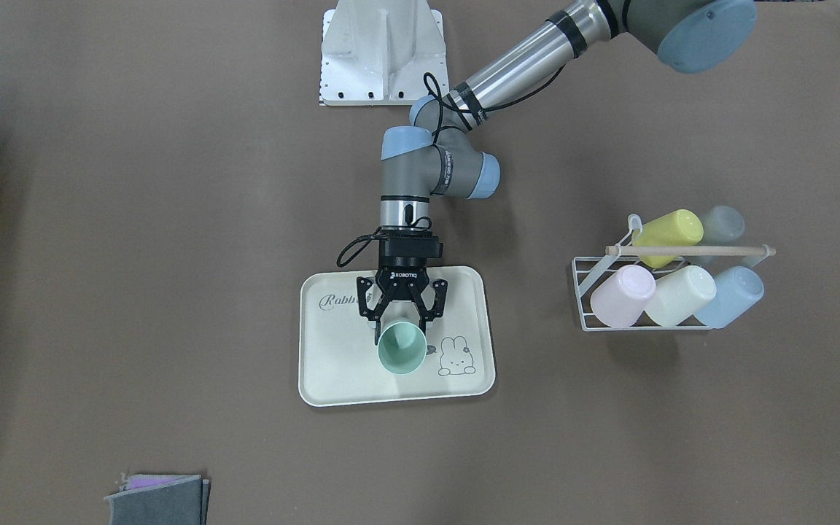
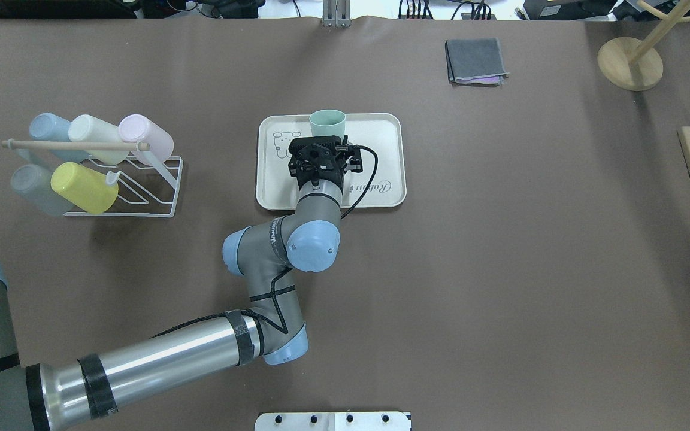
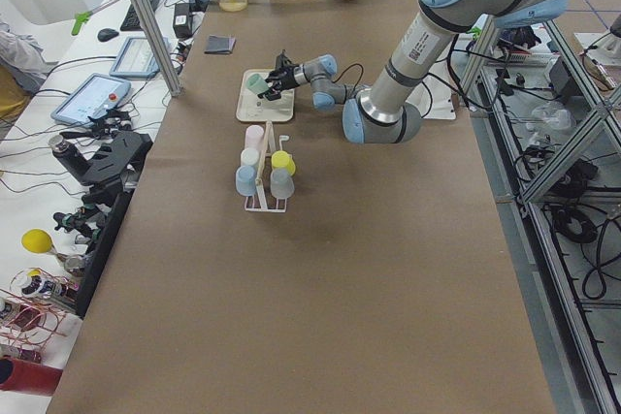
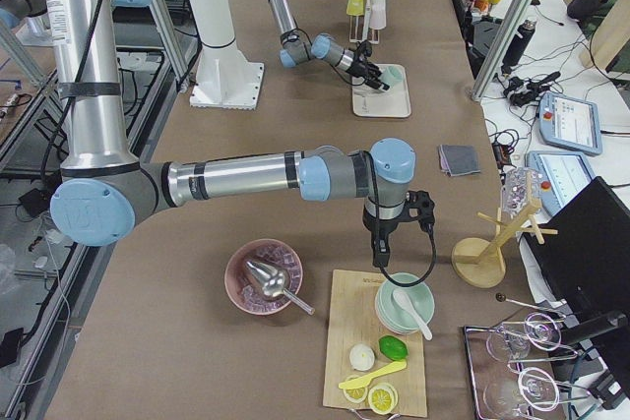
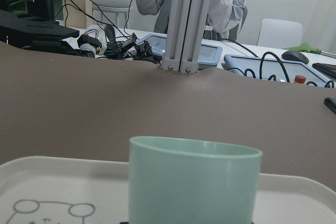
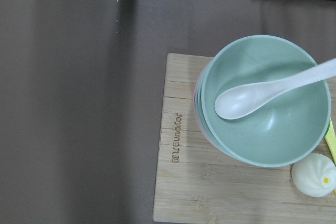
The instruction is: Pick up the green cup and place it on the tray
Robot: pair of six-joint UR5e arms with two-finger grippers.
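The green cup (image 1: pixel 402 348) is held tilted over the middle of the cream tray (image 1: pixel 340 364), next to its bunny drawing. My left gripper (image 1: pixel 401 328) reaches in low from the robot's side, and its fingers (image 1: pixel 378 329) sit against the cup's lower sides, shut on it. In the overhead view the cup (image 2: pixel 327 124) shows just beyond the gripper, over the tray (image 2: pixel 381 137). The left wrist view shows the cup (image 5: pixel 194 182) close up with the tray rim (image 5: pixel 47 182) behind it. My right gripper (image 4: pixel 379 261) hangs over a green bowl (image 6: pixel 265 100); it is open.
A white wire rack (image 1: pixel 646 292) holds several pastel cups lying on their sides, on the robot's left of the tray. A folded grey cloth (image 2: pixel 475 61) lies at the far side. A wooden board (image 6: pixel 210 182) with bowl, spoon and food sits under the right arm.
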